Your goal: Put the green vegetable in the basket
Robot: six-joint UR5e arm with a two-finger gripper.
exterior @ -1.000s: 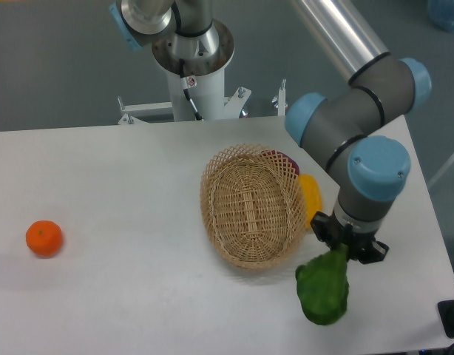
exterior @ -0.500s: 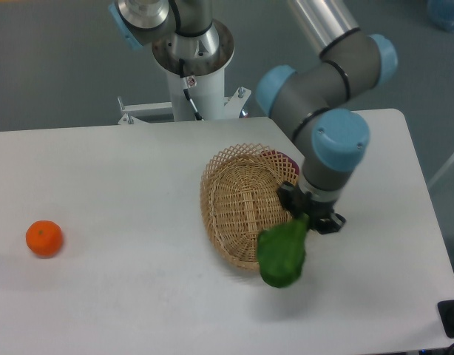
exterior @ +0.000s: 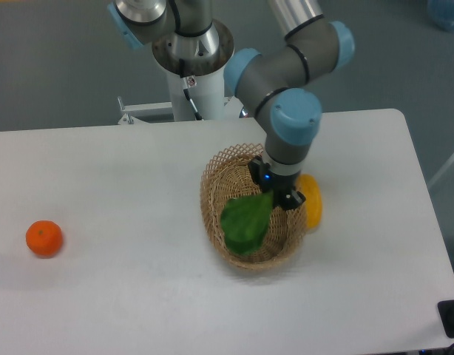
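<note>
Now the green vegetable is being held by its stem in the closed claw, hanging over the basket; release is best made low, toward nine o'clock of the rim

The leafy green vegetable hangs tilted over the round tan wicker basket.

Orange fruit far left, yellow item right
</note>
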